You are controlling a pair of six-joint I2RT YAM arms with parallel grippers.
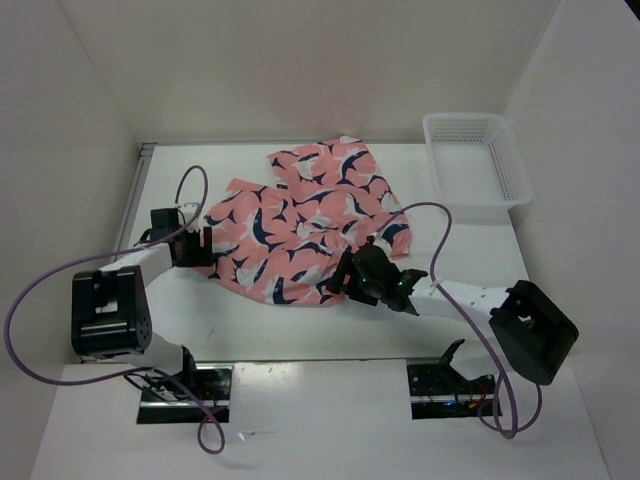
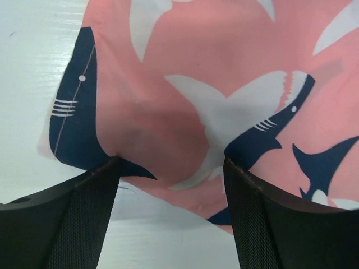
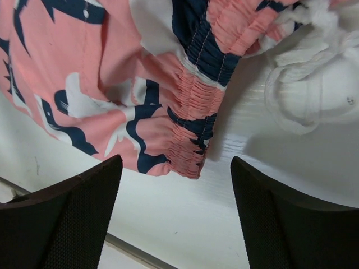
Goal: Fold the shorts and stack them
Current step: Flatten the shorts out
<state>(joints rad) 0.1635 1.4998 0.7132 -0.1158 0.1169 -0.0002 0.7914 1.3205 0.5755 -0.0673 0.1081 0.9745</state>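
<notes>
The soft salmon-pink fabric shorts printed with navy-and-white sharks (image 1: 300,225) are seen lying spread but rumpled in the middle of the white bench (image 1: 300,340), well apart from the white mesh plastic basket (image 1: 515,190) at the upper right of the overhead frame. No fold is judged to be made yet; the step in hand appears to be taking hold of the garment's edges. The left end effector (image 1: 197,247) is held open at the left edge, with fabric lying under its gap. The right end effector (image 1: 352,272) is likewise open and empty, just short of the gathered elastic waistband (image 3: 193,106) and white drawstring (image 3: 297,101). Next, both edges would need to be pinched firmly so that one half can be lifted over the other.
</notes>
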